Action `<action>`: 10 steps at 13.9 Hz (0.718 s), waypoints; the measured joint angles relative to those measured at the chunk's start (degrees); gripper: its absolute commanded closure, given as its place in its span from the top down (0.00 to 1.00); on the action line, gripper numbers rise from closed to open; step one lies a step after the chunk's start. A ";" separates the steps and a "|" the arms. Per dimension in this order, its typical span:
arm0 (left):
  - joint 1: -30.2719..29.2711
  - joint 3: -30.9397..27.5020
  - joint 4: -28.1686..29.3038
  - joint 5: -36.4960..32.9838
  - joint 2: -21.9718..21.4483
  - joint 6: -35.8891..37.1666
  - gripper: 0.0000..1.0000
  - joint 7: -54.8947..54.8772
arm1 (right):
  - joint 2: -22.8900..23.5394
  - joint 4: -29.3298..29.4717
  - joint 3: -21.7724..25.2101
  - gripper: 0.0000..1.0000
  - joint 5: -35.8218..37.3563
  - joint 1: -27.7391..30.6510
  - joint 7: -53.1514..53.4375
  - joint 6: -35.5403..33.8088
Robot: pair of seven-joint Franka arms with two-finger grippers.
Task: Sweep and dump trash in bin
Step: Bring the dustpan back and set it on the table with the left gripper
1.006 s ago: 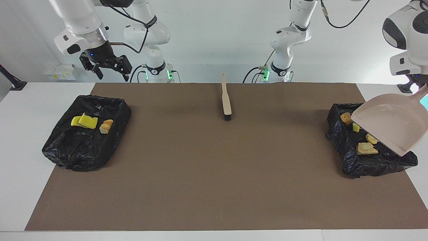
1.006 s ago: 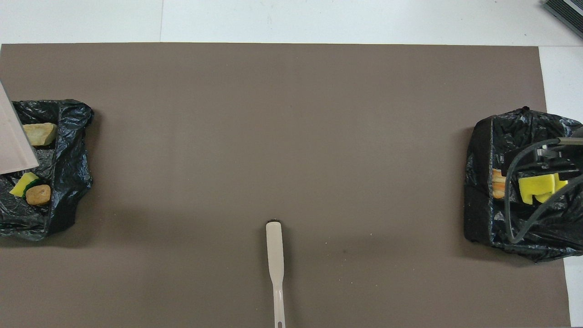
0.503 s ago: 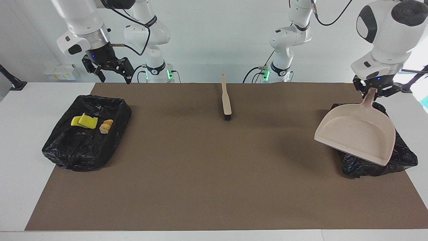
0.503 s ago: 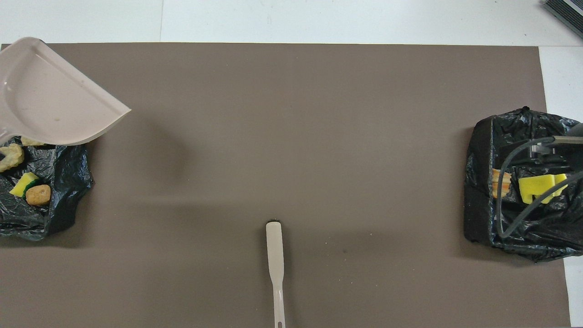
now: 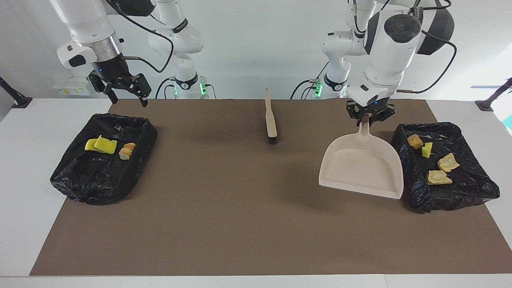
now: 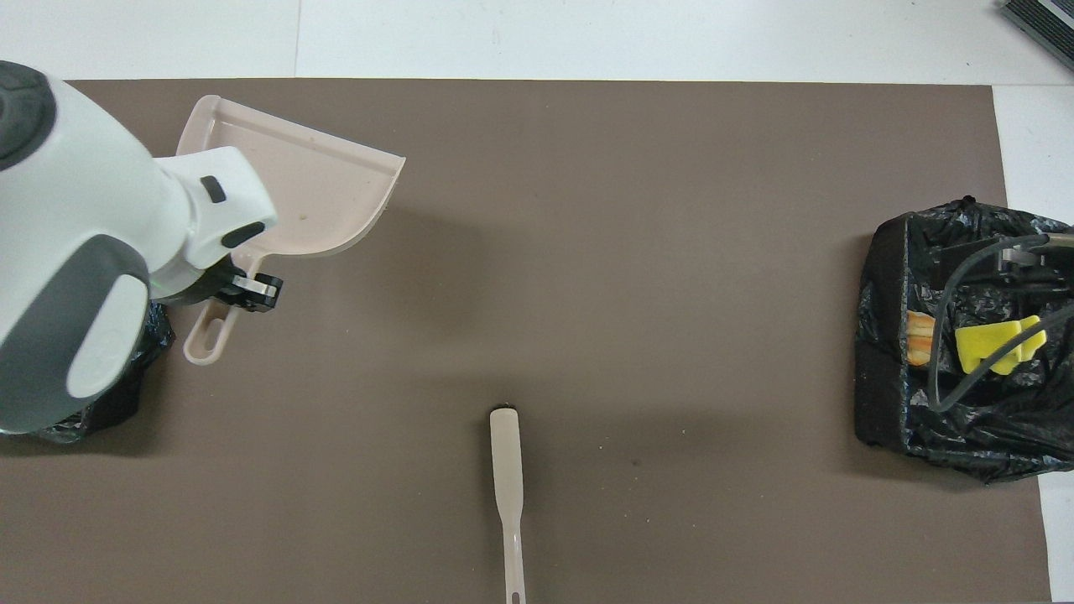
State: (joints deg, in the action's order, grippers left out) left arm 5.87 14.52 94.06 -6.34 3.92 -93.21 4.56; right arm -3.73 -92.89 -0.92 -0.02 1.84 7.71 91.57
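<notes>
My left gripper is shut on the handle of an empty beige dustpan, which hangs over the brown mat beside the black-lined bin at the left arm's end. That bin holds trash: a brown nugget, a yellow-green sponge piece and two tan chunks. The bin at the right arm's end holds yellow sponge pieces and a tan chunk. My right gripper hangs open above that bin's near edge.
A beige brush lies on the mat at the middle, close to the robots, bristles pointing away from them. In the overhead view the left arm covers most of its bin.
The left gripper has carried the dustpan off the bin toward the table's middle, uncovering the trash inside. The right gripper has drifted slightly away from the robots.
</notes>
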 measured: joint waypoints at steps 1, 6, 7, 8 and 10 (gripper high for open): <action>1.84 0.00 1.06 1.31 0.43 -2.47 0.00 3.17 | 0.00 -0.01 -0.07 1.00 -0.02 -0.04 0.00 -0.03; 10.43 -0.07 2.72 7.11 7.43 -15.03 0.00 18.51 | -0.05 -0.01 -0.62 1.00 -0.03 -0.27 0.00 -0.07; 11.93 -0.08 2.71 7.20 9.73 -18.08 0.00 20.84 | -0.05 -0.01 -0.62 1.00 -0.03 -0.27 0.00 -0.07; 13.29 -0.10 2.67 7.28 11.94 -20.55 0.00 22.77 | -0.05 -0.01 -0.62 1.00 -0.03 -0.27 0.00 -0.08; 15.31 -0.09 2.17 7.36 15.41 -24.29 0.00 25.16 | -0.05 -0.01 -0.62 1.00 -0.03 -0.26 0.00 -0.08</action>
State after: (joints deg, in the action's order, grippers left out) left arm 21.18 14.43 96.24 1.02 19.33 -117.50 29.72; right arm -3.78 -92.90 -1.54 -0.04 1.58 7.71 91.49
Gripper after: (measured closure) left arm 0.687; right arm 0.000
